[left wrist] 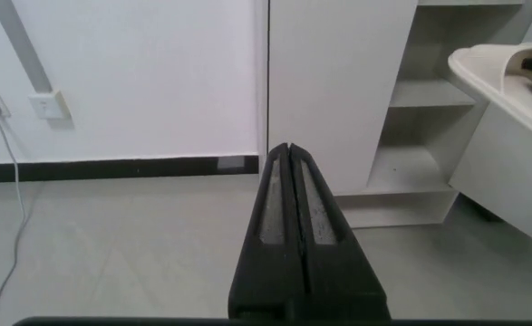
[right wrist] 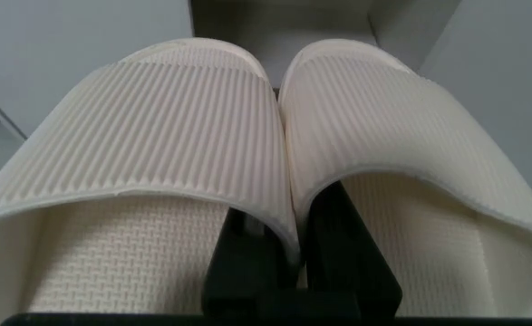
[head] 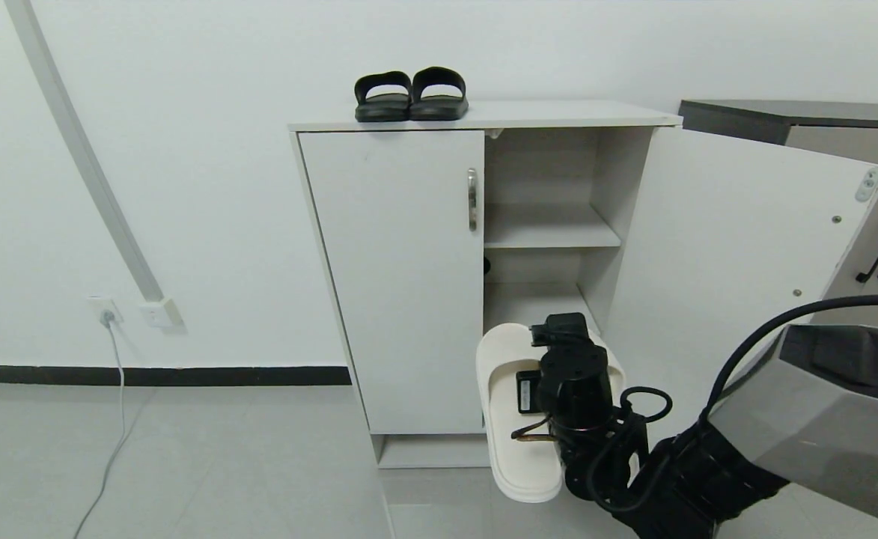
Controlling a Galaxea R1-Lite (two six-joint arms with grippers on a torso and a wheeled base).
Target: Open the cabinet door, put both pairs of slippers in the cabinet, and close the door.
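Head view: right gripper (head: pixel 562 329) pinches the white slippers (head: pixel 510 419), held side by side, toes pointing into the cabinet (head: pixel 558 114) opening just ahead of the fingertips.

Right wrist view: one black finger sits inside each slipper (right wrist: pixel 184 136). The two adjoining strap edges are clamped between the fingers (right wrist: pixel 247 267). Straps are cream with fine ribs and arch over the fingers. Footbeds beneath them are embossed with a diamond grid.

Cabinet is flat white laminate. Its right door (head: pixel 723 247) is swung wide beside the gripper; the left door (head: pixel 394 299) is closed and carries a slim metal bar handle (head: pixel 472 199). A bare shelf (head: pixel 547 228) lies above and beyond the fingers.

Black slippers (head: pixel 411 95), matte with broad bands, sit paired on the cabinet top, well above the fingers.

Left wrist view: left gripper (left wrist: pixel 288 154) has long tapering fingers (left wrist: pixel 270 208) with grey textured pads, pressed together and holding nothing.
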